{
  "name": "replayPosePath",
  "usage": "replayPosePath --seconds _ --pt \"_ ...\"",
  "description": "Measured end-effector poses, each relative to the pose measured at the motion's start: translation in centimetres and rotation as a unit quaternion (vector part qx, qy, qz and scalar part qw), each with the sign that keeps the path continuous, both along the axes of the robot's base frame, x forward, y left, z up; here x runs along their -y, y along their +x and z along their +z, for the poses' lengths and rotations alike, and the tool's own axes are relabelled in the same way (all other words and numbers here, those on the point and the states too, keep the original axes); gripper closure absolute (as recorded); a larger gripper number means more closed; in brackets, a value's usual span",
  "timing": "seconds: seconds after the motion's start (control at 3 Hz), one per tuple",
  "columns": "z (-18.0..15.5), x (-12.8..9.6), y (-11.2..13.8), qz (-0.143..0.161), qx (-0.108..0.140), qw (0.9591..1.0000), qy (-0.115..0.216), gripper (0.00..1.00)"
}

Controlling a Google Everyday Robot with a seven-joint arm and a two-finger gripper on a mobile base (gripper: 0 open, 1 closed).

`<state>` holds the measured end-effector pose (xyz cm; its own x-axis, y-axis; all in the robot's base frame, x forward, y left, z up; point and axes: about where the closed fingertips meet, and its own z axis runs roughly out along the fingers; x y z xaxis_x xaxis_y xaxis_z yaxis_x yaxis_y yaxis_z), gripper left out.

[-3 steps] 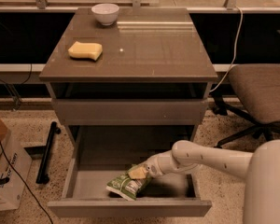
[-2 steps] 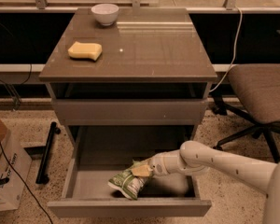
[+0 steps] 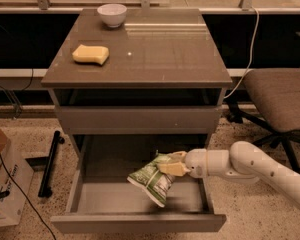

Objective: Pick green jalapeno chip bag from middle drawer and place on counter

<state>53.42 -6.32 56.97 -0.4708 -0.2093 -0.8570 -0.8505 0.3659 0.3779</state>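
Camera view: your gripper point(image 3: 173, 167) is clamped on the green jalapeno chip bag point(image 3: 151, 180), probably dangling just below it, tabletop point(image 3: 155, 59) well above.

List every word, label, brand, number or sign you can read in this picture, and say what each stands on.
No text here can be read.
Green jalapeno chip bag, clamped in the gripper over the middle drawer: printing on white panels, too blurred to read.
Cardboard box on the floor at far left: dark marks, too blurred to read.
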Motion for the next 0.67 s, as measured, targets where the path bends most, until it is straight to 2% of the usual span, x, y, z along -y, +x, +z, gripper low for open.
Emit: replayPosePath --seconds 0.33,0.67 --pt "8.0 3.0 -1.6 0.019 0.069 0.9974 0.007 1.0" --pt "16.8 5.0 -2.2 0.039 0.141 0.9889 -0.025 1.0"
